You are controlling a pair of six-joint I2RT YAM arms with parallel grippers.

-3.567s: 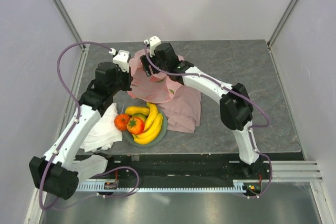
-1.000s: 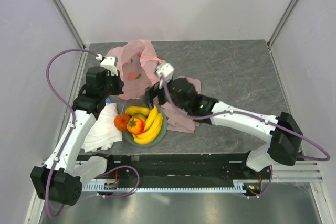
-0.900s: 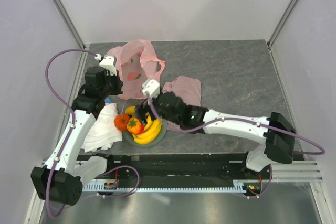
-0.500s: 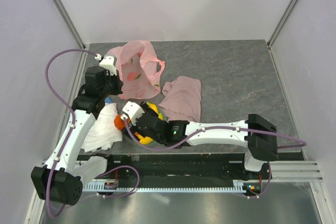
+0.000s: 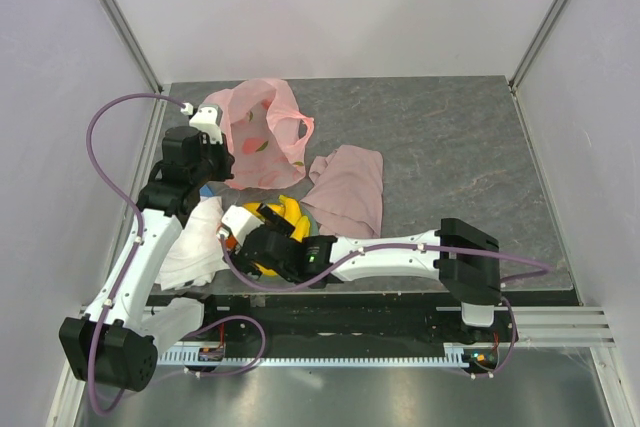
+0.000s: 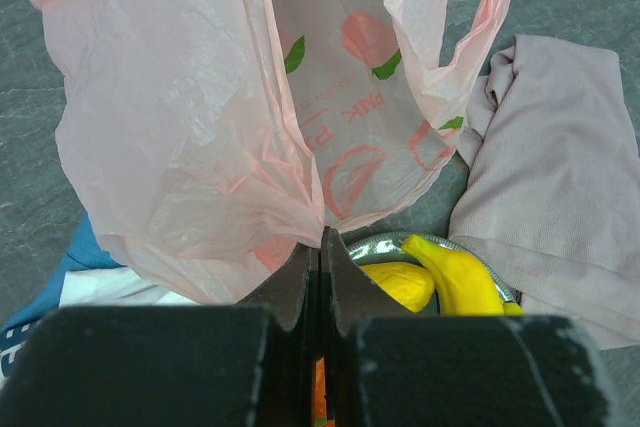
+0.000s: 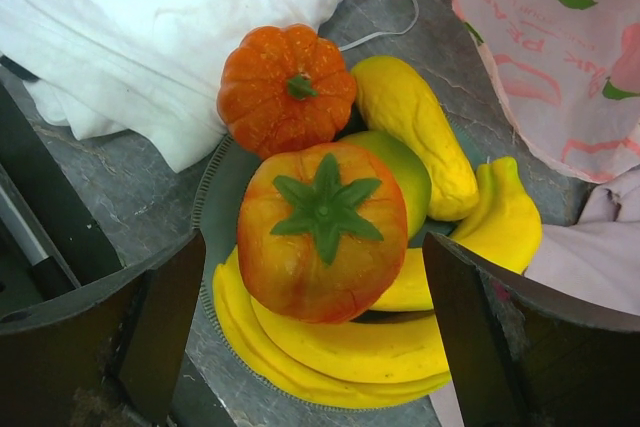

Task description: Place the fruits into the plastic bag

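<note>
Right gripper (image 7: 312, 240) has swung from bag (image 6: 180, 127) to plate (image 7: 215, 202); now wide open, empty, above red fruit (image 7: 322, 232). Left gripper (image 6: 320, 237) clamped on bag edge. First pick likely imminent.

Red round fruit (image 7: 322, 232) atop bananas (image 7: 340, 347), small orange pumpkin, yellow oblong fruit (image 7: 415, 132), green-yellow fruit (image 7: 408, 172) clustered, translucent pink plastic bag (image 6: 190, 137) nearby

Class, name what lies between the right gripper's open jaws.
The red round fruit, above the plate, with gaps either side; the right wrist view shows it.
</note>
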